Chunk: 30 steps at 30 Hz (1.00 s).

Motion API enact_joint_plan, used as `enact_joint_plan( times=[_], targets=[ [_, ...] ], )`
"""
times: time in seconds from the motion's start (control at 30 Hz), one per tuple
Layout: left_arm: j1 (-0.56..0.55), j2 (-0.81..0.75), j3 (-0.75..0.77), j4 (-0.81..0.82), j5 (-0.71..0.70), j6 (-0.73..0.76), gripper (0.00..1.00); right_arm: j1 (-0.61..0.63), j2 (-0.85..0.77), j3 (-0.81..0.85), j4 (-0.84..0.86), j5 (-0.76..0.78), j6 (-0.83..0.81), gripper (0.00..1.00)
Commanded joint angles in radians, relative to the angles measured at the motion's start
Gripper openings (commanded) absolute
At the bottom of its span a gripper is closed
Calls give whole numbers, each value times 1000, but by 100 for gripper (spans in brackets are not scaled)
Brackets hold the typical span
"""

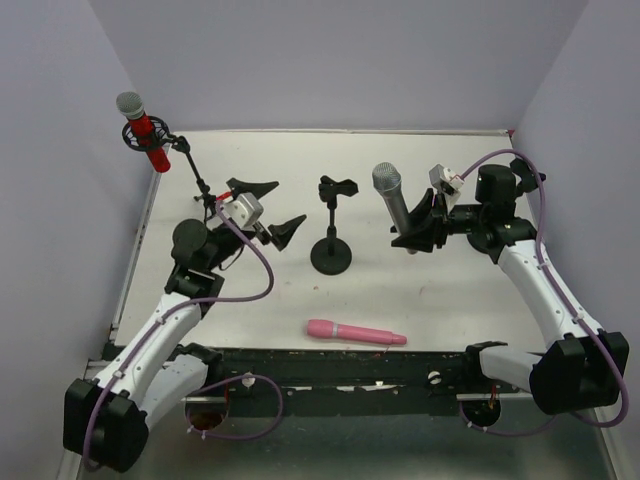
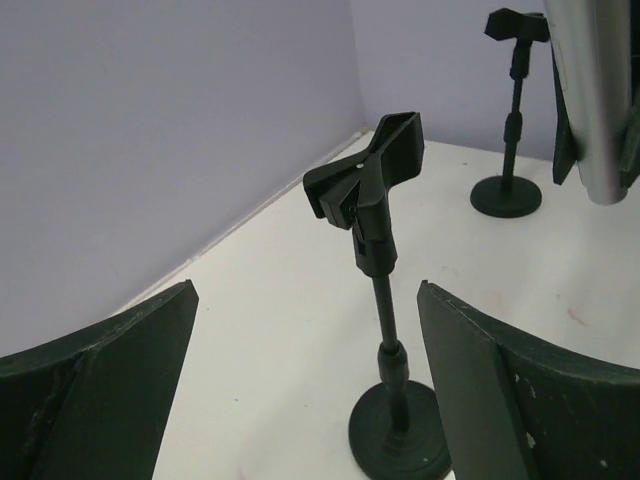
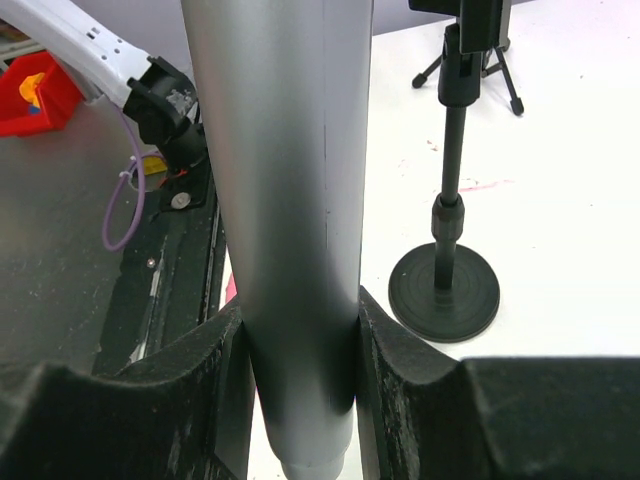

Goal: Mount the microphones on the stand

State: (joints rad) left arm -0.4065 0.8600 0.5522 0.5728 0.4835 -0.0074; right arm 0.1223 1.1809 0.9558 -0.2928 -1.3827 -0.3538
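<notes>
Pink microphone (image 1: 356,332) lies flat by the table's (image 1: 450,290) near edge, bare white surface around it. Silver-grey microphone (image 1: 393,205) stands upright, clamped in the right gripper (image 1: 415,228). Red microphone (image 1: 147,135) sits clipped on the tripod stand (image 1: 193,170) at the far-left corner. Left gripper (image 1: 270,208) gapes wide, empty, beside the round-base stand (image 1: 333,225). Lilac walls (image 1: 350,60) close three sides.

Seen from the right wrist, the silver-grey microphone (image 3: 290,200) runs off the top edge, so its mesh head is out of sight, and the bottom edge cuts its tail. The stand (image 3: 447,250) beside it loses most of its clip the same way. A red bin (image 3: 35,95) is clipped at the left edge. From above, the right gripper (image 1: 413,232) covers the microphone's lower barrel, and the left gripper (image 1: 268,208) hides most of the boom stand's (image 1: 195,170) feet.
</notes>
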Motion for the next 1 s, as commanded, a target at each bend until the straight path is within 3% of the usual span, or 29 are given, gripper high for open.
enact_joint_plan(
  times=[0.0, 0.1, 0.27, 0.4, 0.63, 0.97],
  targets=[
    [142, 118, 127, -87, 502, 95, 99, -6, -12, -15, 37, -44, 13, 1],
    [167, 213, 207, -97, 634, 168, 99, -6, -9, -15, 41, -49, 19, 1],
    [169, 370, 339, -53, 722, 159, 99, -6, -4, -17, 41, -49, 19, 1],
    [169, 497, 414, 88, 809, 14, 99, -6, -4, -19, 43, -50, 21, 1],
    [167, 677, 457, 562, 856, -389, 99, -6, 6, -19, 43, -50, 19, 1],
    [146, 746, 508, 561, 839, -401, 97, -6, 17, -20, 41, -49, 15, 1]
  ],
)
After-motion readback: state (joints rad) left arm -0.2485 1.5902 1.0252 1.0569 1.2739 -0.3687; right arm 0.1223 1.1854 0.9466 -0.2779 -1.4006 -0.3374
